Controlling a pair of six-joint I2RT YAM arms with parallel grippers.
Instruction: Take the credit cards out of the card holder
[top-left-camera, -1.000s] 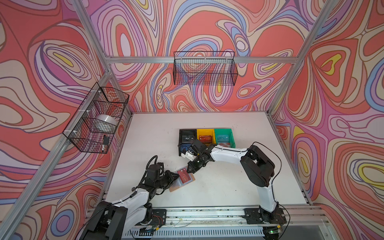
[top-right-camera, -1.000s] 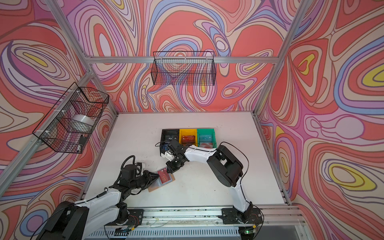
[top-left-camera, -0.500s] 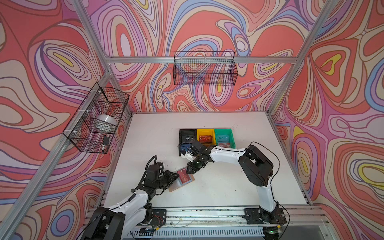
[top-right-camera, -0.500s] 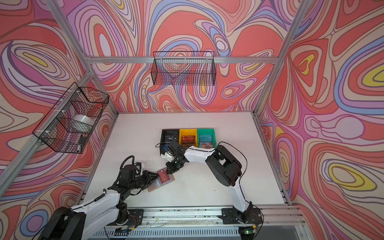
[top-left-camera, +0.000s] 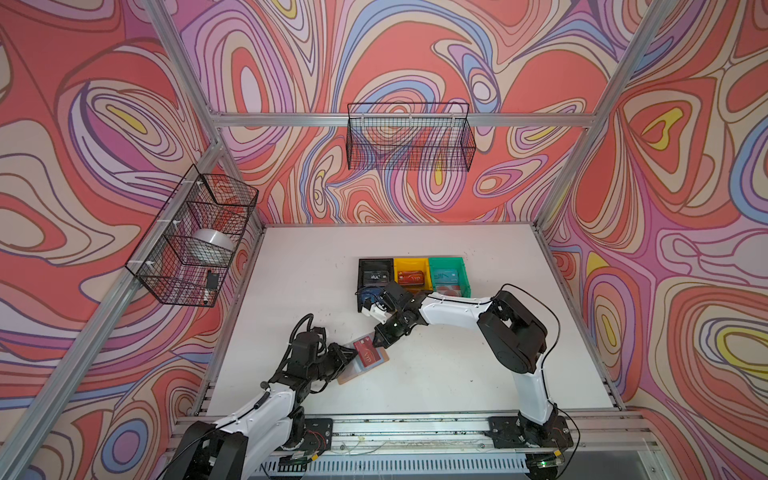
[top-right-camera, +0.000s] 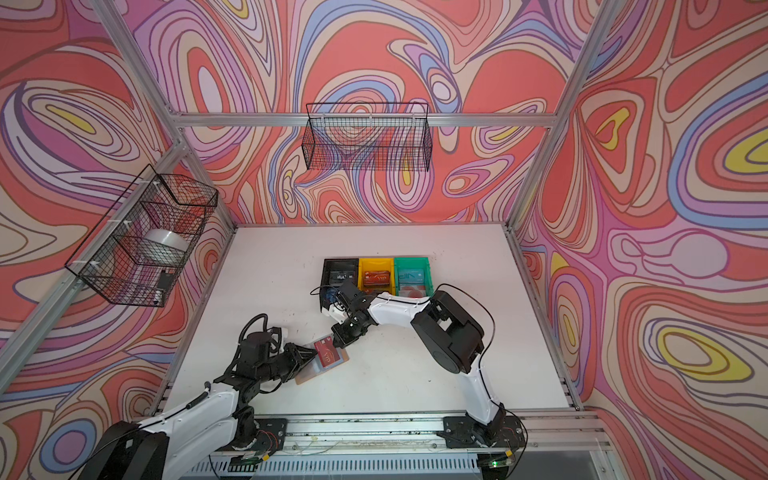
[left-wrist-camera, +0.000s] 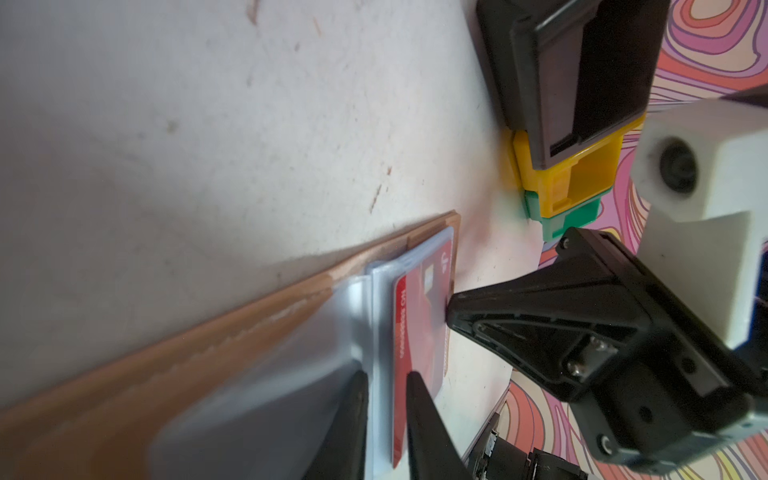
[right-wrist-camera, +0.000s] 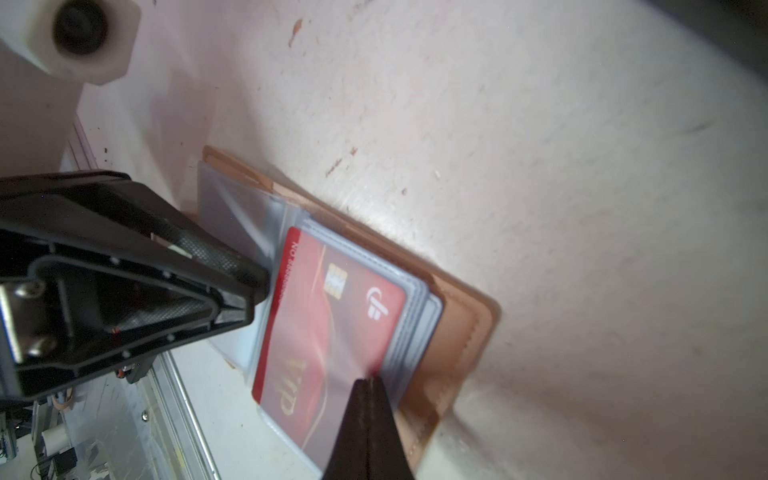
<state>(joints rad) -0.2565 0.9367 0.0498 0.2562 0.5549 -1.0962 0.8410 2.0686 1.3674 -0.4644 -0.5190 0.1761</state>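
Tan holder (right-wrist-camera: 457, 332) open, red VIP card (right-wrist-camera: 324, 332) sleeved; L claw (left-wrist-camera: 386, 378) part open at sleeve (left-wrist-camera: 376, 316), R claw (right-wrist-camera: 368, 384) pressed together.

We find both top views bright and evenly lit, sharp on the white surface (top-left-camera: 457, 374) with only faint shadows on it, though the wide lens bows the frame posts (top-left-camera: 615, 83) toward the corners. In the left wrist view the left claw (left-wrist-camera: 386, 378) and the near end of the card holder (left-wrist-camera: 104, 415) melt into blur. In the right wrist view the right claw (right-wrist-camera: 368, 386) is a dark unfocused wedge, the red card (right-wrist-camera: 324, 332) is crisp under a soft sheen, and the surface takes a pink tint.
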